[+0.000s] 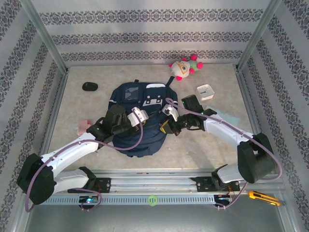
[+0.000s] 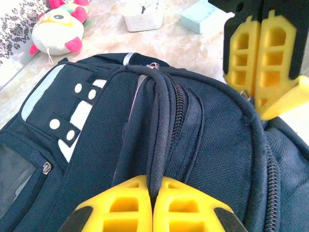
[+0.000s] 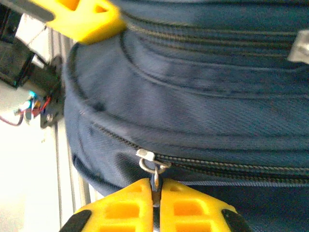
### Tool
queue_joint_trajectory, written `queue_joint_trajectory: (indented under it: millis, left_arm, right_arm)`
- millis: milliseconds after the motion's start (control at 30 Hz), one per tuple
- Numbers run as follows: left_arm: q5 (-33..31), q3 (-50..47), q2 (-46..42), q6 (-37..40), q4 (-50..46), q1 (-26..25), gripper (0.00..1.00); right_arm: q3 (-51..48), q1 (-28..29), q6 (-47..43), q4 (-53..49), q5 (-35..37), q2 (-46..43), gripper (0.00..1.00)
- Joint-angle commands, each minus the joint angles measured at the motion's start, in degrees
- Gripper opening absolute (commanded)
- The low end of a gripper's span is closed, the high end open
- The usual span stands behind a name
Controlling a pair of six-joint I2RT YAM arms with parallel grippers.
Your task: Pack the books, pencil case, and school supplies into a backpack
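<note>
Both clenched: L gripper [image 2: 153, 186] on backpack's piped edge, R gripper [image 3: 156, 186] on zip pull [image 3: 153, 166], mostly hidden.

Pale wallpaper [image 1: 145, 36] with dark patterned bands covers the walls along the top and both sides, with metal posts [image 1: 47, 41] at the upper corners. The beige marbled counter [image 1: 193, 154] at center is evenly lit.

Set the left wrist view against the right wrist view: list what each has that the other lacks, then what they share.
Left wrist: the left gripper shut on the piped fabric edge, with the plush toy, white basket and pencil case beyond. Right wrist: the right gripper shut on a zipper pull, seen close. Shared: the navy backpack, and each view catches the other gripper's yellow fingers.
</note>
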Motion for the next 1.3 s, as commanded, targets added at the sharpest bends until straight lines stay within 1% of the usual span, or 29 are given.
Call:
queue_joint_trajectory:
  millis: [0,67,167,333,400,467,533,567,700,800,967,1100,1167,1267]
  left_arm:
    - [-1.80,0.96,-1.19,-2.69,11.16,-0.07,0.00]
    - [-1.30,1.00,-1.18,-2.89,11.27,-0.06,0.00]
    - [-0.15,0.82,-0.92,-3.41,12.24,-0.08,0.00]
    - [0.39,0.55,-0.83,-4.78,13.96,-0.06,0.00]
    - [0.36,0.48,-0.89,-5.09,14.09,-0.20,0.00]
    - [-0.38,0.37,-0.86,-5.18,13.99,-0.30,0.00]
    - [-2.47,0.25,-0.63,-5.32,13.99,-0.81,0.00]
    - [-4.48,0.29,-0.48,-5.23,13.97,-1.09,0.00]
    - [-12.93,1.11,1.81,-6.33,14.18,-3.33,0.00]
    - [-18.14,2.61,4.78,-7.97,13.95,-5.08,0.00]
    - [-19.51,4.07,9.40,-10.84,16.10,-8.23,0.00]
    - [-20.60,5.51,12.73,-13.43,17.85,-10.76,0.00]
    - [-20.89,5.92,14.19,-15.74,19.16,-11.63,0.00]
    - [-19.63,6.53,16.24,-18.56,20.78,-12.88,0.00]
  right_arm:
    - [-5.40,0.32,11.52,16.14,2.90,-2.16,0.11]
    - [-8.95,0.35,14.70,22.81,3.31,-3.21,0.14]
    - [-12.31,0.67,17.15,29.63,3.93,-4.56,0.18]
    - [-14.79,1.02,18.74,35.52,3.34,-5.06,0.21]
    - [-15.79,1.03,19.54,38.24,2.52,-5.34,0.19]
    - [-16.51,1.05,19.87,39.34,2.15,-6.27,0.13]
    - [-17.04,1.03,20.01,39.22,2.67,-7.90,0.03]
    - [-17.31,1.04,20.29,38.84,3.07,-9.01,0.00]
    - [-16.72,1.91,25.36,32.81,6.50,-13.49,0.00]
    - [-17.20,4.79,28.92,29.42,7.97,-17.02,0.00]
    - [-19.08,9.92,37.62,24.28,12.99,-20.25,0.00]
    - [-19.56,10.68,45.30,19.09,14.68,-20.18,0.00]
    - [-20.15,11.20,47.47,19.22,14.78,-19.89,0.00]
    - [-21.15,11.73,49.66,20.04,16.76,-19.64,0.00]
